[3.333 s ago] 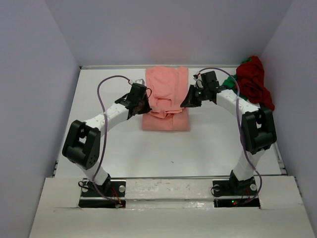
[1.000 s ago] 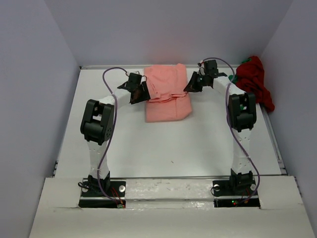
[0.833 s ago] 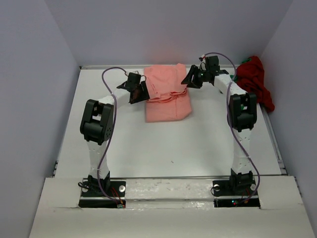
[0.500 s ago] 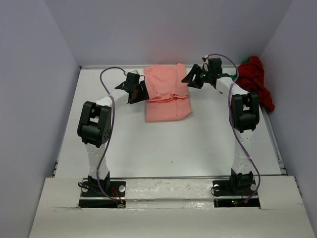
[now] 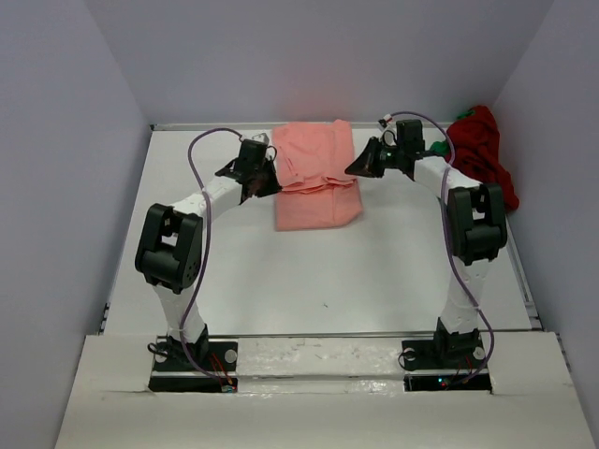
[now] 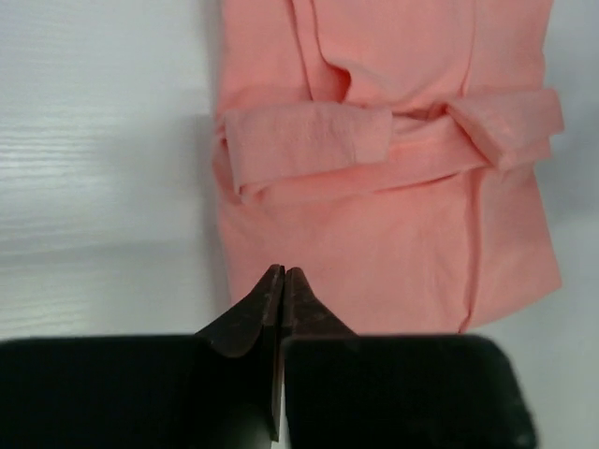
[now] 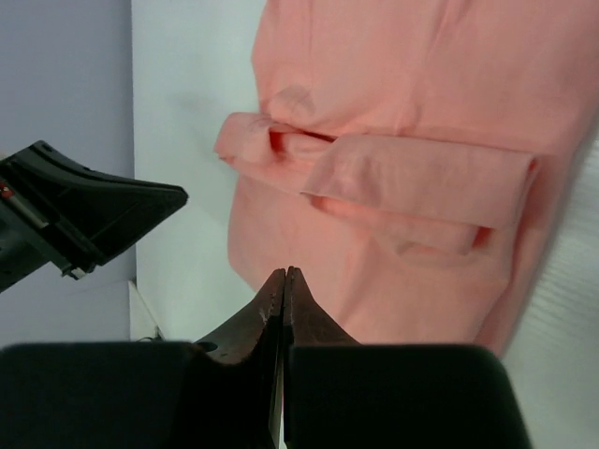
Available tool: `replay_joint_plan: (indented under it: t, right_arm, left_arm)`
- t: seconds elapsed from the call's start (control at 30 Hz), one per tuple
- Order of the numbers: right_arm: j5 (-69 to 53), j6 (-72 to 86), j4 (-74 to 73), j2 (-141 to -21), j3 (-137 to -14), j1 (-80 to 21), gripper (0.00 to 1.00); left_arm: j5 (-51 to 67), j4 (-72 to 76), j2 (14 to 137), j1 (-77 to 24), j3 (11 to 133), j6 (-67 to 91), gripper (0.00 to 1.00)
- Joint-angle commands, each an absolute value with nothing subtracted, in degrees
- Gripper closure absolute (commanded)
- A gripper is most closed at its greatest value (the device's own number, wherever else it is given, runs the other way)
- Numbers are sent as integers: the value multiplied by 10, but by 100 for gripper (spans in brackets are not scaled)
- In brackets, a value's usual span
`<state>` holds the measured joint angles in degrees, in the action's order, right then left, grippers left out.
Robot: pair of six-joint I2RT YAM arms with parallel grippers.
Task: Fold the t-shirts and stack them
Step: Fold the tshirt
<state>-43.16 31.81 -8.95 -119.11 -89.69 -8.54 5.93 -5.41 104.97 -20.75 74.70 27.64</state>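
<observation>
The salmon-pink t-shirt (image 5: 316,178) lies flat at the back middle of the table, its sleeves folded in across it (image 6: 309,145). My left gripper (image 5: 269,183) hovers at its left edge, shut with nothing between the jaws (image 6: 283,271). My right gripper (image 5: 356,168) is at the shirt's right edge, also shut and empty (image 7: 284,271). The dark red t-shirt (image 5: 482,154) sits crumpled in the back right corner. A bit of the green t-shirt (image 5: 437,150) peeks out beside it, behind my right arm.
Grey walls close in the white table (image 5: 328,271) on the left, back and right. The right wrist view shows my left gripper (image 7: 84,210) across the pink shirt. Purple cables loop over both arms.
Both arms have swung their elbows outward while the grippers stay at the pink shirt's sides. The right gripper shifted slightly toward me. The shirt lies as it did a second ago.
</observation>
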Motion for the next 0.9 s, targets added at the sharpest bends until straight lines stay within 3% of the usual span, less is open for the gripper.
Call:
replay_joint_plan:
  t: [0.0,0.4,0.87]
  right_arm:
    - [-456,302,-64,-1153,-881,-108,100]
    - [-418,294,-65,-1171,-855,-160,100]
    - [-394,311,-43,-1241,-862,-196,100]
  left_arm:
    - [93,-32,1030,-230,731,284,100]
    - [150,112,1046,-244,629,329,100]
    - [159,134,1105,-259,637,341,100]
